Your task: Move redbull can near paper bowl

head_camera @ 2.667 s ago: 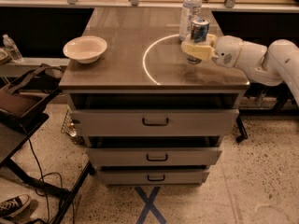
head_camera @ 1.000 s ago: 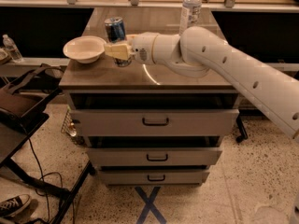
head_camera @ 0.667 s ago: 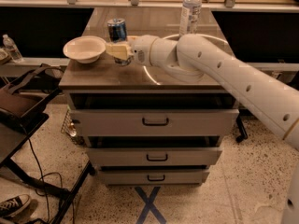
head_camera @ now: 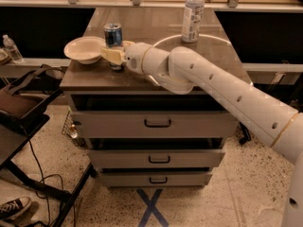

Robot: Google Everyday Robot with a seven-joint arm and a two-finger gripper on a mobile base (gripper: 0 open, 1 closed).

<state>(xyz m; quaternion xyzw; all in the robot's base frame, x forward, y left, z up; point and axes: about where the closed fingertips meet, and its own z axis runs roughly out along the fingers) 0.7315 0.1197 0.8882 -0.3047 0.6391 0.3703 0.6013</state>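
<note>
The redbull can point(head_camera: 113, 34), blue and silver, stands upright at the left of the wooden cabinet top point(head_camera: 208, 60), right beside the paper bowl point(head_camera: 84, 49). The off-white bowl sits at the top's left edge, and the can is at its right rim. My gripper point(head_camera: 110, 56) reaches in from the right, with its yellowish fingers point(head_camera: 115, 56) closed around the can's lower half. The can's base is visible below the fingers.
A clear water bottle point(head_camera: 192, 15) stands at the back right of the top. Below are three drawers point(head_camera: 156, 123). A black bag on a stand point(head_camera: 21, 109) is to the left, and a small bottle point(head_camera: 11, 48) lies on a side ledge.
Since 2.7 s ago my arm has carried the can from beside the water bottle leftwards to the bowl. Over the last second the can sank slightly.
</note>
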